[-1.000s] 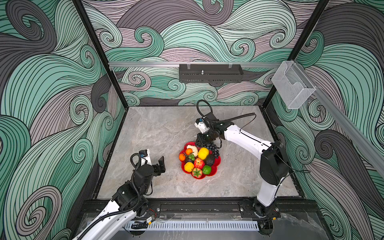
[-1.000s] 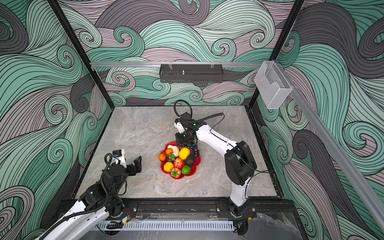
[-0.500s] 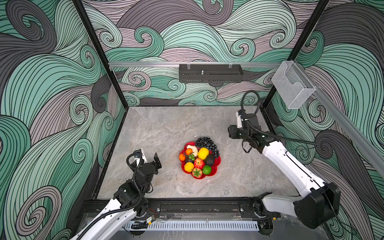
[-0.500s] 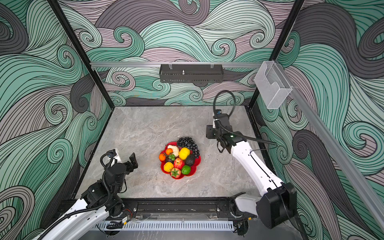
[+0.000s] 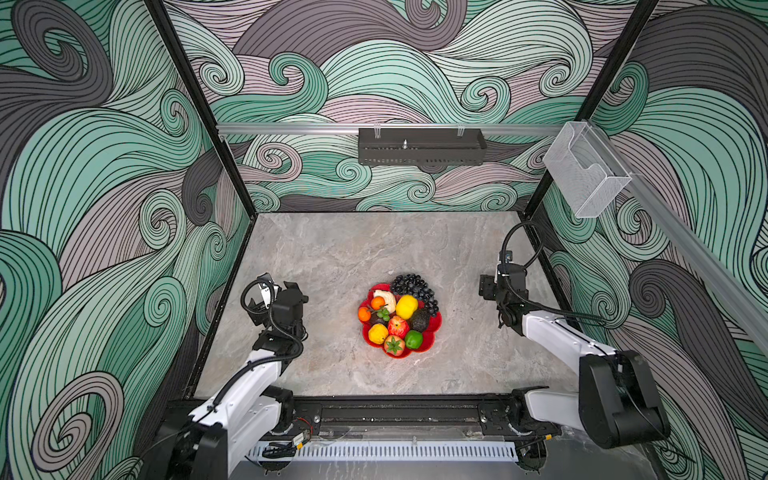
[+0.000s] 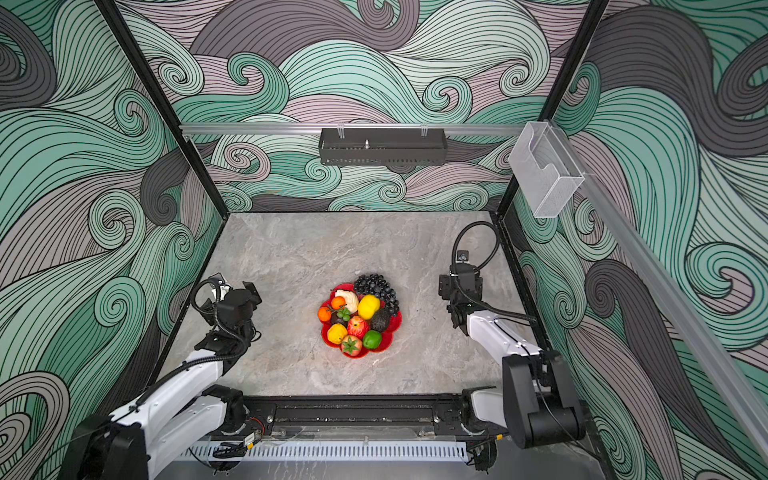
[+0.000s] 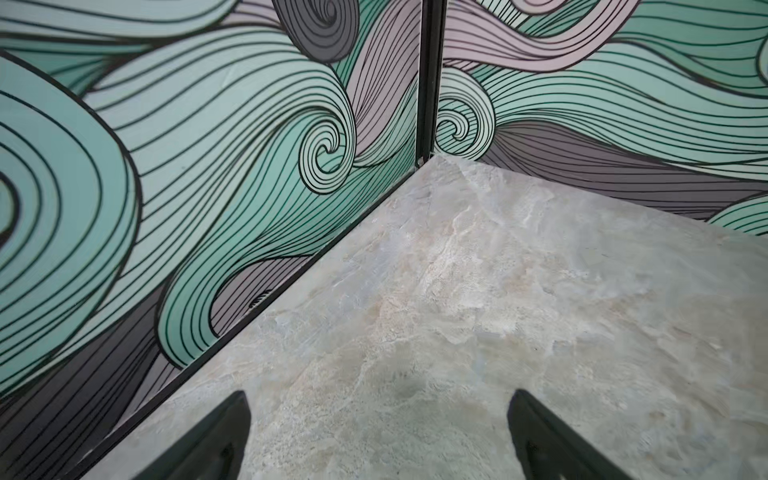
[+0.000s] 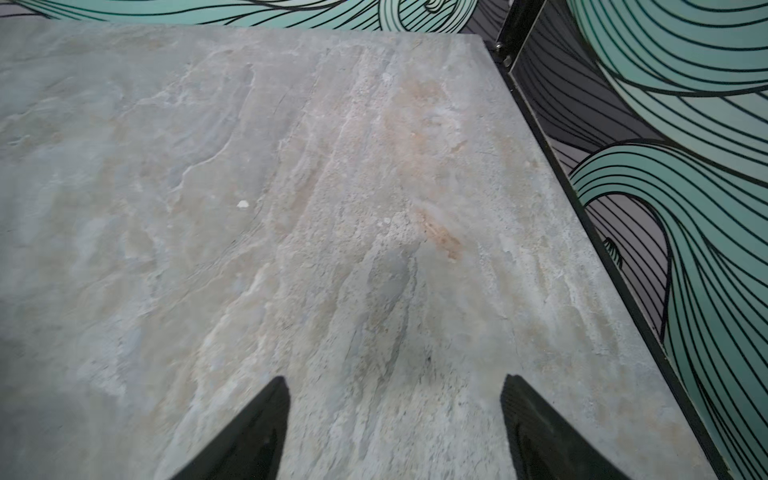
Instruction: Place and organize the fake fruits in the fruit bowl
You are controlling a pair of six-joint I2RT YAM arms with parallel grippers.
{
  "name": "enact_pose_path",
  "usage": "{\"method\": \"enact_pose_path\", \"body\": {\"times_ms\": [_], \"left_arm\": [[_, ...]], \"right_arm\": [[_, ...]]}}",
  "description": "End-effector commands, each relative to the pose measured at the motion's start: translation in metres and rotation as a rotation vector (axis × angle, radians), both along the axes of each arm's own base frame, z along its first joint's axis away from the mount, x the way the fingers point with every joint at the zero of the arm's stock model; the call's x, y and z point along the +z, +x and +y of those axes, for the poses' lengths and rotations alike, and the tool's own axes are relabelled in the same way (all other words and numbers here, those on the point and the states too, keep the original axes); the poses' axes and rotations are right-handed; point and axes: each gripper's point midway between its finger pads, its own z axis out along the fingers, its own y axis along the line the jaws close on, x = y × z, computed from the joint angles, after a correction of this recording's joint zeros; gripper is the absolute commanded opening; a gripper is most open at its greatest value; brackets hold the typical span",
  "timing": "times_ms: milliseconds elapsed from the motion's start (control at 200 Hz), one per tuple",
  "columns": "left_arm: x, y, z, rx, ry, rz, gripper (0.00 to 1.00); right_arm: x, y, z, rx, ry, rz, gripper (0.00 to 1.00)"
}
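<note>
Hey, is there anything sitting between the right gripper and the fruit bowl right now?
Nothing visible. In a top view, only bare table lies between the right gripper and the fruit bowl. The gripper is open and empty, and its wrist view shows no bowl.

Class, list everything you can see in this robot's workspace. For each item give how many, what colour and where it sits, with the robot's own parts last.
fruit bowl: one, red, mid-table
grape bunch: one, dark, bowl's far edge
lemons: two, yellow, one at the bowl's middle, one front left
tangerines: two, orange, bowl's left side
apple: one, red, bowl's middle
strawberry: one, red with green leaves, bowl's front edge
lime: one, green, front right
avocado: one, dark, right side
cream piece: one, cream, beside the grapes
table: one, grey marble
tray: one, black, back rail
holder: one, clear, right rail
left gripper: one, black, open, empty
right gripper: one, black, open, empty
</note>
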Motion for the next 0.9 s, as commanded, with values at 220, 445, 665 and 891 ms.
{"method": "enact_pose_path", "body": {"times_ms": [220,445,665,891], "left_arm": [[-0.032,0.071,-0.004,-0.283,-0.079,0.025,0.99],[-0.06,0.099,-0.031,-0.482,-0.072,0.101,0.99],[-0.06,0.099,-0.031,-0.488,-0.068,0.089,0.98],[-0.06,0.098,-0.03,-0.475,-0.087,0.106,0.99]], "right_arm": [[0.007,0.032,0.009,0.119,0.005,-0.145,0.98],[-0.006,0.029,0.021,0.199,0.063,-0.256,0.99],[-0.008,0.031,0.017,0.186,0.083,-0.258,0.99],[-0.008,0.03,0.017,0.189,0.084,-0.249,0.99]]}}
